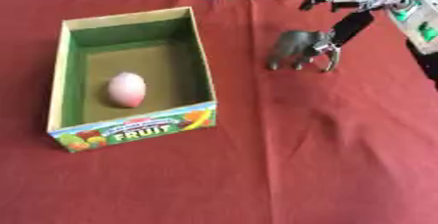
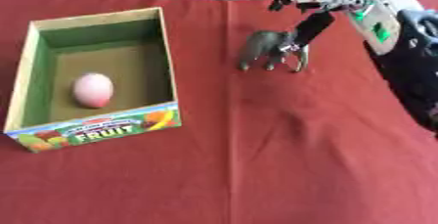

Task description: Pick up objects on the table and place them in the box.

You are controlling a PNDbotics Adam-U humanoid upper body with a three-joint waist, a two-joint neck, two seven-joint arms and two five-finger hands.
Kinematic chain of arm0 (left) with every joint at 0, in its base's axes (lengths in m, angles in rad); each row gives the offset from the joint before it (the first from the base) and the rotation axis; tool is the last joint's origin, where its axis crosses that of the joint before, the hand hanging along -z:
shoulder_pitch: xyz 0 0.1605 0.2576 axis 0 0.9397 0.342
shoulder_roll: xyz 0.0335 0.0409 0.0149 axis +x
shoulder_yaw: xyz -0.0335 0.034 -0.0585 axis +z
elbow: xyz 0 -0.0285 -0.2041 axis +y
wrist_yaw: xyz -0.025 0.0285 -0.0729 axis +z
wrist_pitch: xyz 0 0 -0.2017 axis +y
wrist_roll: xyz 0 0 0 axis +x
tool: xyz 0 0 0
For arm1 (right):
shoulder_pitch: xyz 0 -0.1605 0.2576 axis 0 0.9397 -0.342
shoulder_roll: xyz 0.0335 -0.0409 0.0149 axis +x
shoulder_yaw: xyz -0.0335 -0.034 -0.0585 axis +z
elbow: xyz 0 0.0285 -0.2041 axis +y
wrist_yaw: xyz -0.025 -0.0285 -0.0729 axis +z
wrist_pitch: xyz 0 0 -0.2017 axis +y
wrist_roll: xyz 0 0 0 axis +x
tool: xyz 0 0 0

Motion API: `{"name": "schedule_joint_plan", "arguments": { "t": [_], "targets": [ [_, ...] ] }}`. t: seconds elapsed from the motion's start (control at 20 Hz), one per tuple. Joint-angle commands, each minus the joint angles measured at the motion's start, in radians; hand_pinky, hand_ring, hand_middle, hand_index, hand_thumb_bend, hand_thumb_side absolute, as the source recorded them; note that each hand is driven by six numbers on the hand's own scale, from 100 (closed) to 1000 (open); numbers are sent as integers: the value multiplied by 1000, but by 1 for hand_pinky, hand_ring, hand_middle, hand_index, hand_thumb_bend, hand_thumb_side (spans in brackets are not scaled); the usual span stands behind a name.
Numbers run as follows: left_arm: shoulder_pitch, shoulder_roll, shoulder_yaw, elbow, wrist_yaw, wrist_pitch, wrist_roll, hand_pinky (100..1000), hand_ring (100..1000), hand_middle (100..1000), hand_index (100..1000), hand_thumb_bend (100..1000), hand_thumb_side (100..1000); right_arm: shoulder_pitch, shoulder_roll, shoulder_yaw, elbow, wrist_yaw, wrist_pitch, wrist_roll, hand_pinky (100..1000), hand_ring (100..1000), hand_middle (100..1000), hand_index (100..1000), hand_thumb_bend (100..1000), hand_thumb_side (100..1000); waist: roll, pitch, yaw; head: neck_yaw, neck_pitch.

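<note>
Left eye view, from the box across: my box (image 1: 201, 61), marked FRUIT on its front wall, sits on the red-covered desk (image 1: 256, 179) with a pink, egg-shaped thing (image 1: 126, 89) already lying on its floor. To the right of the box, apart from its wall, stands a grey toy animal (image 1: 295, 48), upright on its legs, its long axis running roughly side to side, one end toward the box. My right hand (image 1: 329, 52) comes down from the upper right and meets the toy's far end, the end away from the box; its fingers are spread wide open, and they have not closed round it. My left hand shows in neither view, so the right one is plainly the nearer. By my reading, the carry from here runs leftward, over the box's right wall.
</note>
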Motion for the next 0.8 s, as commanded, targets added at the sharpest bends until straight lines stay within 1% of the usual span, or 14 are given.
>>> {"name": "schedule_joint_plan", "arguments": {
  "t": [0.05,0.4,0.45,0.55,0.6,0.65,0.7,0.75,0.8],
  "targets": [
    [-12,7,0,-17,0,-1,-2,742,629,728,824,100,804,-22,-12,-14,20,27,-4,-12,779,978,889,967,602,594,2,-18,1,-4,-16],
    [-11,4,0,-17,2,-1,-2,742,629,728,824,100,804,-20,-2,-7,27,26,-19,-8,776,975,881,960,600,589,2,-15,3,-3,-13],
    [-12,4,-1,-17,2,-1,-2,742,629,727,824,100,804,-18,0,-3,28,26,-23,-4,769,968,853,931,582,573,2,-14,4,-3,-13],
    [-13,2,-1,-17,3,-1,-3,742,629,727,824,100,804,-16,4,2,30,28,-28,3,765,964,838,917,564,573,1,-13,5,-3,-12],
    [-13,1,-1,-17,3,0,-3,741,629,727,824,100,804,-16,5,2,31,30,-28,2,757,955,806,890,527,581,1,-13,5,-3,-13],
    [-14,0,-1,-17,4,0,-3,741,629,727,824,100,804,-15,7,3,33,30,-28,0,756,953,802,886,523,584,1,-12,6,-3,-13],
    [-14,0,-1,-17,4,0,-3,741,628,726,824,100,805,-15,9,3,35,30,-26,-5,746,940,771,848,478,595,1,-12,6,-2,-13],
    [-14,-1,-1,-17,4,0,-3,741,628,726,824,100,805,-15,11,3,36,29,-23,-12,745,938,766,843,473,596,1,-12,7,-3,-13],
    [-14,-1,-1,-17,5,2,-2,741,627,725,823,100,806,-14,14,3,38,27,-18,-21,732,916,720,801,421,603,1,-11,7,-3,-13]
  ]
}}
